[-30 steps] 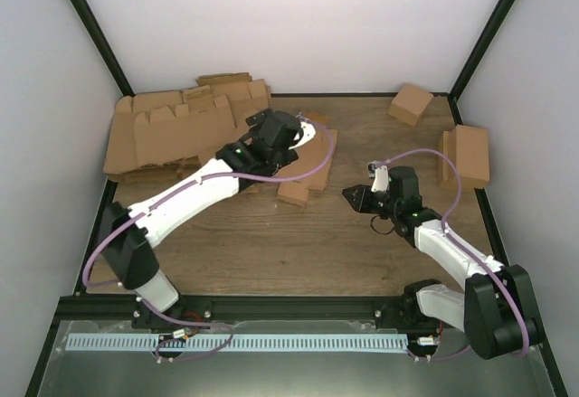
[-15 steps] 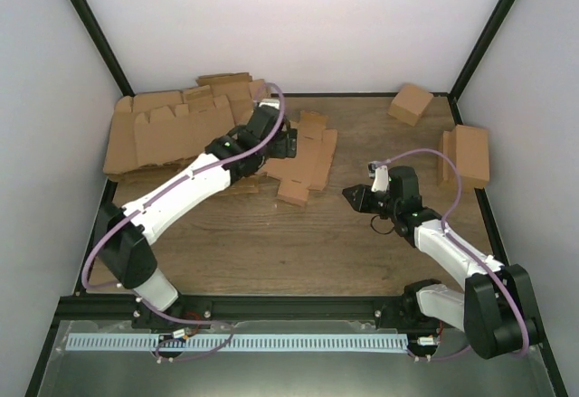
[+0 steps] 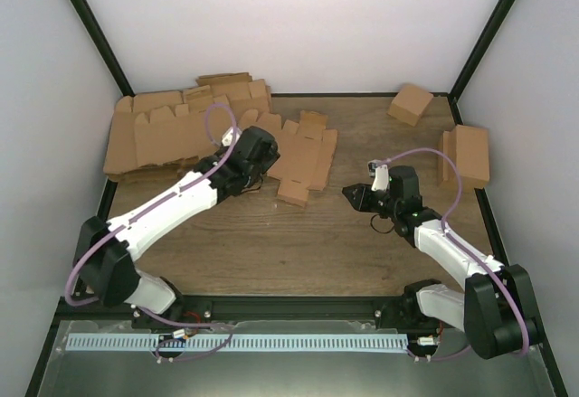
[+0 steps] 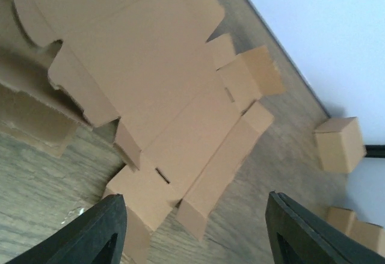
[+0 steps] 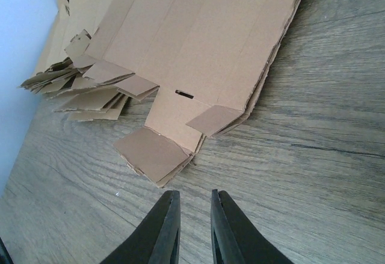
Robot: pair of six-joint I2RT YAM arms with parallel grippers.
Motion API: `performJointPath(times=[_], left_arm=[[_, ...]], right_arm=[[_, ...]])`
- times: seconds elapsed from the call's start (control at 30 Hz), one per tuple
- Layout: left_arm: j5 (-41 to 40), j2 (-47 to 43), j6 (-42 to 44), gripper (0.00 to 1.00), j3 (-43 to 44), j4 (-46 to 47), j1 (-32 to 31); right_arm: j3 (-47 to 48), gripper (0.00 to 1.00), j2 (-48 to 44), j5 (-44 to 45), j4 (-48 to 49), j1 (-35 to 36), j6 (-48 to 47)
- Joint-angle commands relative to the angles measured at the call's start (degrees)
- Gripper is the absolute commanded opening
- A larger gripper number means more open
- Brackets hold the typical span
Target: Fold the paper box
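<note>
The paper box (image 3: 303, 157) is a flat brown die-cut sheet with tabbed flaps, lying on the wooden table behind the centre. My left gripper (image 3: 270, 164) hovers at its left edge. In the left wrist view the sheet (image 4: 174, 138) spreads out ahead, and the left gripper (image 4: 195, 228) is open with only table and cardboard showing between its fingers. My right gripper (image 3: 351, 196) sits low to the right of the sheet, apart from it. In the right wrist view the sheet (image 5: 204, 47) lies ahead of the right gripper (image 5: 194, 216), whose jaws stand a narrow gap apart on nothing.
A pile of flat brown blanks (image 3: 172, 130) fills the back left corner. A small cube-like box (image 3: 410, 103) sits at the back right, also seen as the cube (image 4: 340, 144). A folded box (image 3: 468, 155) lies by the right wall.
My left arm has drawn back leftward from above the sheet, uncovering it, and its jaws have narrowed a little. The right arm has not moved.
</note>
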Motion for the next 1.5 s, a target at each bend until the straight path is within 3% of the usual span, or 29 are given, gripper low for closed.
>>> performJointPath(times=[0.0,0.17,0.23,0.43,0.87,1.47], left_arm=[[0.4,5.6,-12.9,0.63,3.6,-4.4,-0.2],[-0.9,12.4,-18.7,0.59,7.8,-7.8,-1.2],[0.2,13.7,-21.1,0.52,6.4,-6.5,-1.3],[2.0,16.8,-23.2,0.45,4.5,-1.1,-1.3],[-1.4,20.7,-24.3,0.45,4.5,2.3,-1.3],[0.8,23.4,-24.1,0.45,2.3,6.3,-0.3]], right_arm=[[0.7,0.17,-0.2,0.1,1.0,-0.3,0.0],[0.7,0.17,-0.2,-0.6,0.8,-0.2,-0.2],[1.2,0.17,-0.3,-0.4,0.2,-0.2,-0.7],[1.7,0.17,-1.3,0.2,-0.9,-0.2,-1.6],[1.6,0.17,-3.3,0.3,-2.4,-0.2,-1.9],[1.1,0.17,-3.9,0.1,-2.4,-0.2,-1.7]])
